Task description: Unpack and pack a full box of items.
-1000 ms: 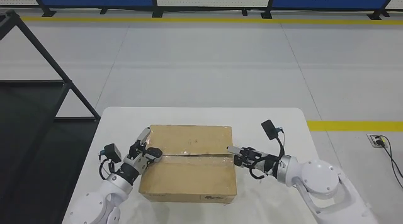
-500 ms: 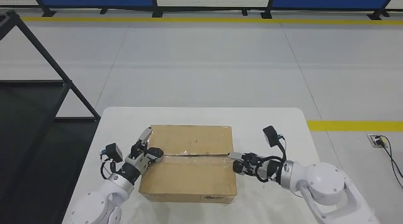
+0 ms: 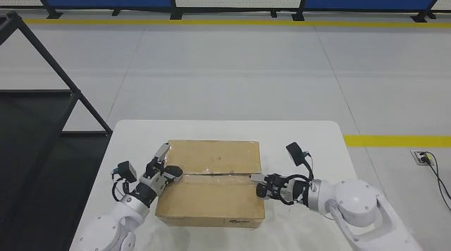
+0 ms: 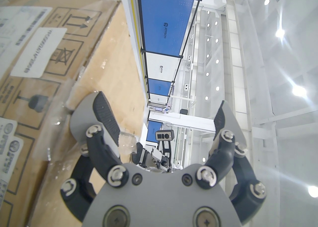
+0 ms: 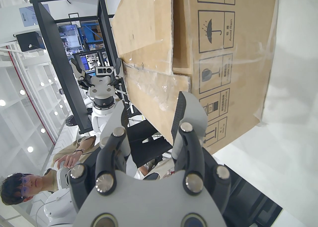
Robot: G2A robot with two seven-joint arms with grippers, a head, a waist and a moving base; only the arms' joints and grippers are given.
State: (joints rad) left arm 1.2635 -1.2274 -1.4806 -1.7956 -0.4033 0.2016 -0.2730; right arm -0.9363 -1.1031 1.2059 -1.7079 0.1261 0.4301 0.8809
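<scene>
A closed cardboard box (image 3: 211,191) stands in the middle of the white table (image 3: 303,138), with a taped seam running across its lid. My left gripper (image 3: 168,163) is open at the seam's left end. In the left wrist view one finger (image 4: 104,113) rests against the box (image 4: 37,64) at its top edge, by a scrap of tape, and the left gripper (image 4: 161,101) holds nothing. My right gripper (image 3: 261,183) is open at the box's right edge, just nearer than the seam. Its fingers straddle the top edge of the box (image 5: 223,39) around the right gripper (image 5: 151,106).
A black metal frame (image 3: 42,103) stands off the table's left side. Bare table lies to the right of the box and behind it. The box's near side is close to the table's front edge.
My right gripper has moved left and slightly nearer, from beside the seam's end onto the box's right edge. The left gripper and the box have stayed put.
</scene>
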